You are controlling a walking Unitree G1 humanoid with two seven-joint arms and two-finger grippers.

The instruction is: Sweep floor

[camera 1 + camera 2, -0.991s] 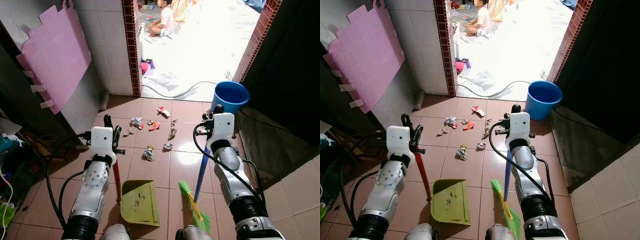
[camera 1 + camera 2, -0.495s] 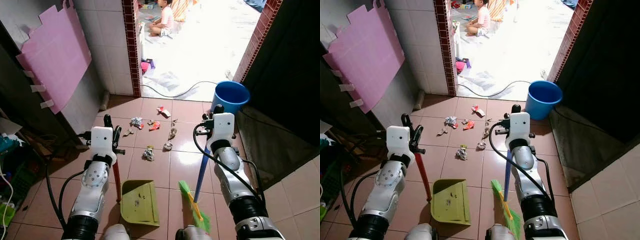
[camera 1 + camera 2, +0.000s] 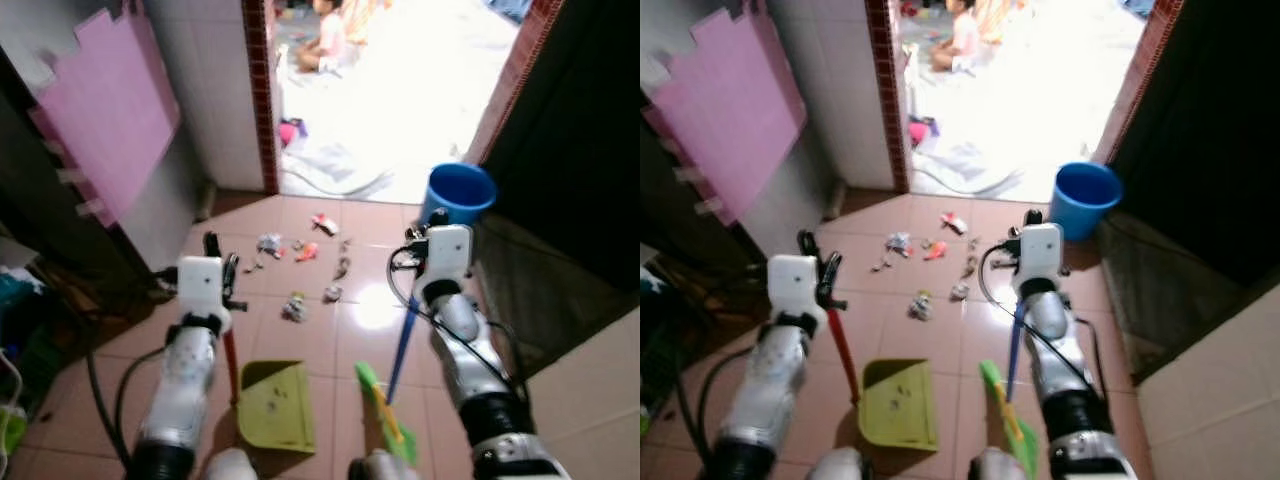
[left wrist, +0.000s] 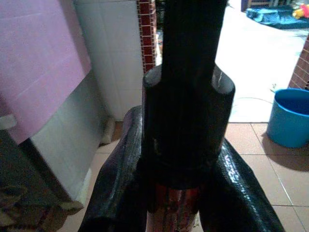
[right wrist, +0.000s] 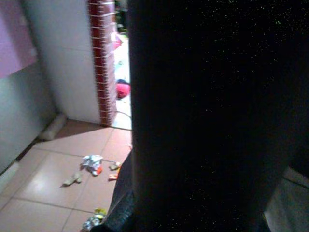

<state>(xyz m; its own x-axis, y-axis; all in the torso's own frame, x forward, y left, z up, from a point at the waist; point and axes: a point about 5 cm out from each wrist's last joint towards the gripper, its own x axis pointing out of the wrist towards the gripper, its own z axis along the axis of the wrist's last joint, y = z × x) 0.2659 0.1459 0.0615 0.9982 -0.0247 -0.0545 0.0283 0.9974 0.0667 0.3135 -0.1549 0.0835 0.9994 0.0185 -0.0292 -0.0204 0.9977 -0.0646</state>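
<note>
1. The two head views look forward and steeply down at the tiled floor (image 3: 300,345), both blurred, both taking in the litter (image 3: 295,308), with the blue bucket (image 3: 458,195) at 1 o'clock.
2. The left wrist view looks along its jaws, very near a dark handle (image 4: 186,96), toward the brick doorpost (image 4: 146,29) and the bucket.
3. The right wrist view sits dark and close, facing the same doorpost and litter.

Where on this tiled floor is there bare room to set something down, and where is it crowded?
Bare tile lies between the scattered paper litter and the yellow-green plastic dustpan, and along the dark right-hand wall below the round blue plastic bucket. It is crowded in front of the doorway, where the litter spreads, and near the robot's feet, where the dustpan and the green-bristled broom lie close together.
</note>
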